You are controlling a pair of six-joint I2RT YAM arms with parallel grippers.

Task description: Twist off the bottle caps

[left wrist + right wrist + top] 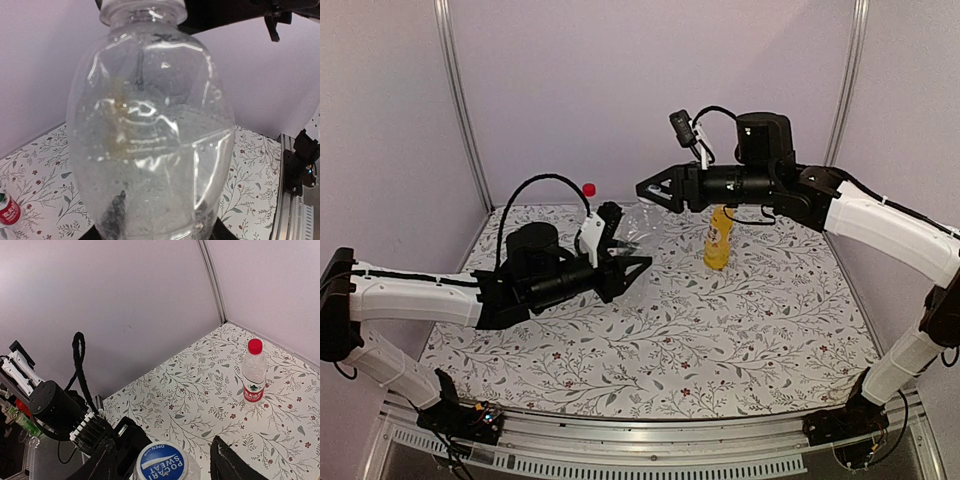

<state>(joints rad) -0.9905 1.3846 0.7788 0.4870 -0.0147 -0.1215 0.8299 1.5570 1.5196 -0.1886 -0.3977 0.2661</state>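
My left gripper [628,242] is shut on the clear unlabelled bottle [638,224] and holds it up off the table. The bottle fills the left wrist view [150,130], and my fingers [117,215] show dark through its base. My right gripper [165,460] is open around the bottle's blue cap [161,462], with both fingers standing apart from it. In the top view the right gripper [648,190] sits at the bottle's top and the blue cap does not show. The yellow-orange bottle [718,238] stands below the right arm. The red-labelled bottle [253,371] with its red cap [255,345] stands near the back wall.
The red cap [588,189] shows behind the left arm's cable. The flower-patterned table [720,330] has walls at the back and at both sides. The red-labelled bottle also shows low left in the left wrist view [7,210].
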